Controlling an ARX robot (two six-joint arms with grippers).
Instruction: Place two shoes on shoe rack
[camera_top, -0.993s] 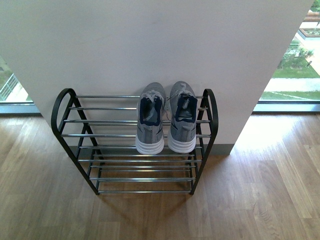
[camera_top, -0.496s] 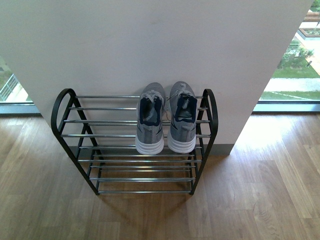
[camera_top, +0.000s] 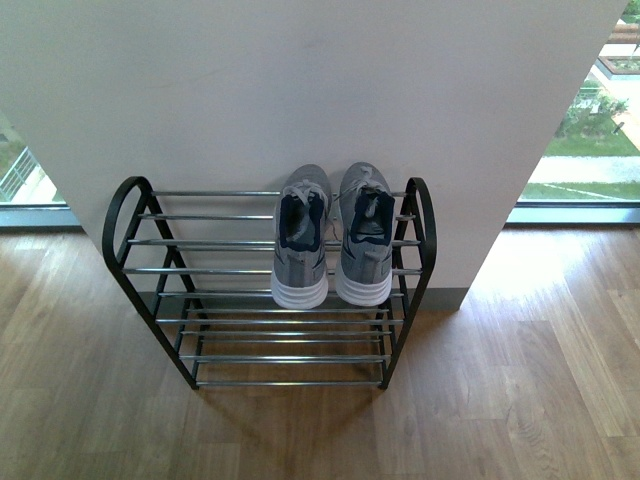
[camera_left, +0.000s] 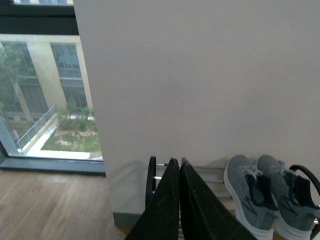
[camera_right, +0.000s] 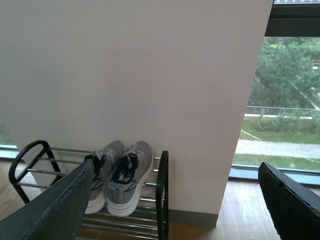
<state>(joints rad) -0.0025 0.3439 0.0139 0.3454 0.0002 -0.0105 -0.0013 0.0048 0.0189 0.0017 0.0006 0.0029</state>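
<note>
Nothing has moved since a second ago. Two grey knit sneakers with thick white soles (camera_top: 301, 245) sit side by side on the top level of the black and chrome shoe rack (camera_top: 210, 271), at its right end. They lie across the rods, with toes at the white wall (camera_top: 300, 90) and heels facing the robot. The left gripper (camera_left: 179, 163) has its fingers pressed together on nothing. The right gripper (camera_right: 175, 165) has its fingers wide apart.

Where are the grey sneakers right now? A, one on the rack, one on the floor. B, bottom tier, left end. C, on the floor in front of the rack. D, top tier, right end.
D: both grey sneakers sit side by side on the shoe rack, on its top rods at its right end.
</note>
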